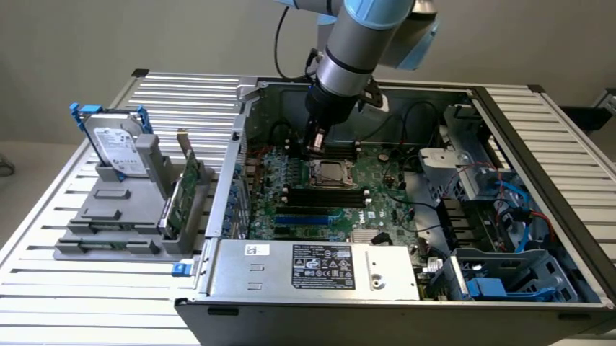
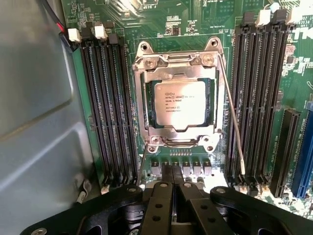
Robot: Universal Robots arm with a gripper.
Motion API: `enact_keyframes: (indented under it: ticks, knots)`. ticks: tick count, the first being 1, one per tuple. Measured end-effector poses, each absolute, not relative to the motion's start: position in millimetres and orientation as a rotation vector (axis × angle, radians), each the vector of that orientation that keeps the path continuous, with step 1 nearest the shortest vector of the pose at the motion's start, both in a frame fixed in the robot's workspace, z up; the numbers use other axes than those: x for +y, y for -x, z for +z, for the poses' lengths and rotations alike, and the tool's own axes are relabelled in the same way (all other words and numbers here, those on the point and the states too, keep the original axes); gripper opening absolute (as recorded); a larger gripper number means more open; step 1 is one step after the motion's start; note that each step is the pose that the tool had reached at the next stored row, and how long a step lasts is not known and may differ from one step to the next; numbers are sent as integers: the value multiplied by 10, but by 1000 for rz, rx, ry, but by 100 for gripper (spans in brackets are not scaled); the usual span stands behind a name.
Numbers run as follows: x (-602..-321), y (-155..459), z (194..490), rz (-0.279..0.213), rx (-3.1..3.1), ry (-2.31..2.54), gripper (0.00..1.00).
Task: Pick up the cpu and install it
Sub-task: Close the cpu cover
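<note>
Silver-grey and square, the cpu (image 2: 183, 104) lies flat in its shiny metal socket frame (image 2: 176, 61) on the green motherboard (image 2: 195, 24), with lines of small print on its lid too fine to read. Black gripper (image 2: 172, 171) hovers just beside the socket, fingers pressed together on nothing.

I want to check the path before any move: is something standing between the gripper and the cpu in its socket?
Nothing visible does. The cpu lies in the socket, top bare, the metal frame only around its edges; the gripper hangs near it.
</note>
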State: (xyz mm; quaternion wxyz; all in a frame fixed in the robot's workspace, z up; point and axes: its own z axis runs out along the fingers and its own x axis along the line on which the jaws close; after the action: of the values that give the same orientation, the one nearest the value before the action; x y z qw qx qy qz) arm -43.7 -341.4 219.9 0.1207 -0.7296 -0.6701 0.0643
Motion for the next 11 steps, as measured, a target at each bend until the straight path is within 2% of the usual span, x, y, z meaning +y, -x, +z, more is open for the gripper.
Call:
enact_keyframes:
  ticks: [11]
  knots:
    - [-3414,439,2199,170,-1795,2253,11]
